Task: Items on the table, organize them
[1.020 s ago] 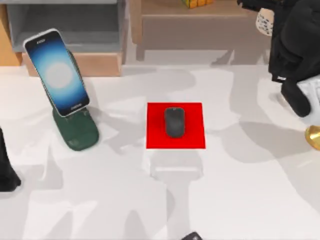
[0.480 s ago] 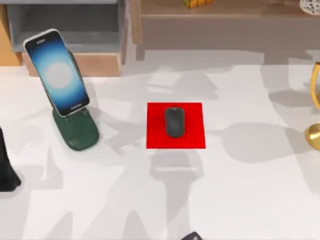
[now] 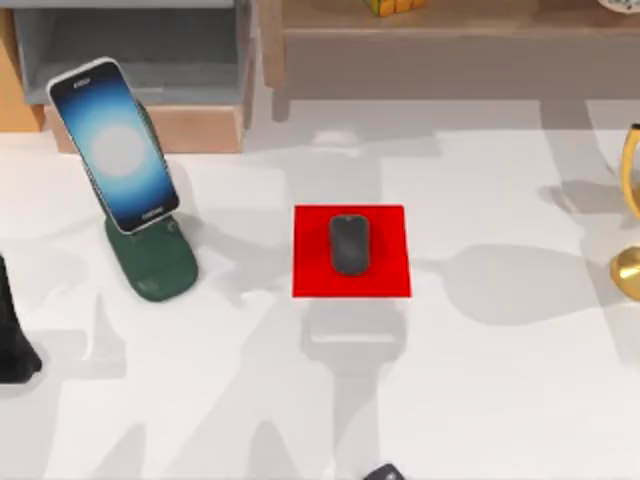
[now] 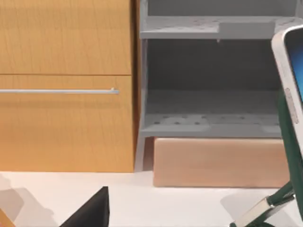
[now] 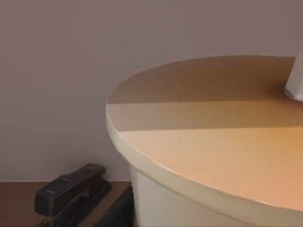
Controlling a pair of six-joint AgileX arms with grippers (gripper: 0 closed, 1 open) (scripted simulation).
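A dark grey mouse lies in the middle of a red pad at the table's centre. The white phone with a glowing screen leans upright in a dark green stand at the left; its white edge shows in the left wrist view. My left gripper is parked at the left edge, open, one finger showing. The bubble-tea cup's tan lid and white straw loom close in the right wrist view. One dark finger of my right gripper presses against the cup's wall.
A wooden shelf unit with grey compartments runs along the back. A coloured cube sits on it, and a black stapler lies near the cup. A gold object stands at the right edge.
My right arm and the cup have moved up and to the right, out of the top view's back right corner. The mouse, the phone and the left arm have stayed put.
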